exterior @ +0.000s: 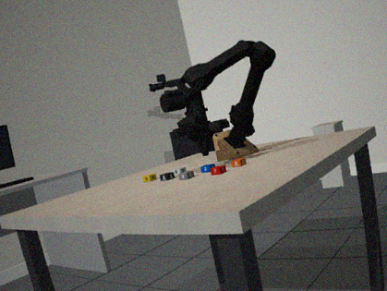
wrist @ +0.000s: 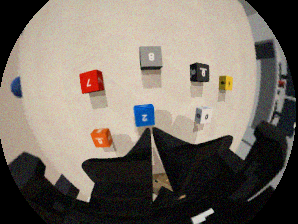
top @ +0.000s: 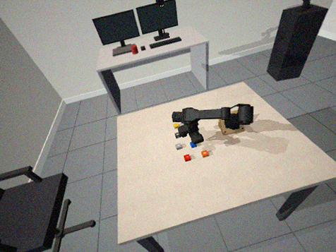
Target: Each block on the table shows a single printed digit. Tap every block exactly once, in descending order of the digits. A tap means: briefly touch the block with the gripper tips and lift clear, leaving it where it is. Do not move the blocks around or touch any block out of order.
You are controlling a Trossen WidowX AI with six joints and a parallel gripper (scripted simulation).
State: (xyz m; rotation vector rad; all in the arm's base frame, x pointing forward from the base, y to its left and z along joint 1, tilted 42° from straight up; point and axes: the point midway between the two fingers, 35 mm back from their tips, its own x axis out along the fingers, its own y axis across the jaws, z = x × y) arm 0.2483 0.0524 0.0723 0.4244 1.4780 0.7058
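My gripper point(exterior: 205, 154) point(wrist: 150, 131) is shut and empty, pointing down above the table just behind the blue block point(top: 193, 145) point(exterior: 206, 168) point(wrist: 144, 115), which shows a 2. The red block point(top: 187, 157) point(exterior: 218, 170) point(wrist: 92, 82) shows a 7, the grey block point(top: 178, 146) point(exterior: 186, 175) point(wrist: 150, 57) an 8. The black block point(exterior: 166, 176) point(wrist: 199, 72), yellow block point(top: 176, 126) point(exterior: 150, 178) point(wrist: 226, 83), white block point(exterior: 180, 171) point(wrist: 203, 115) and orange block point(top: 204, 154) point(exterior: 238, 162) point(wrist: 101, 137) have digits too blurred to read surely. The arm hides the white block in the top view.
The arm's wooden base point(top: 232, 129) point(exterior: 229, 151) stands on the table point(top: 163, 198) point(exterior: 123, 202). A desk point(top: 106, 62) with two monitors stands beyond it. A black pedestal point(top: 294, 45) carries another arm. An office chair point(top: 30, 210) stands at the left.
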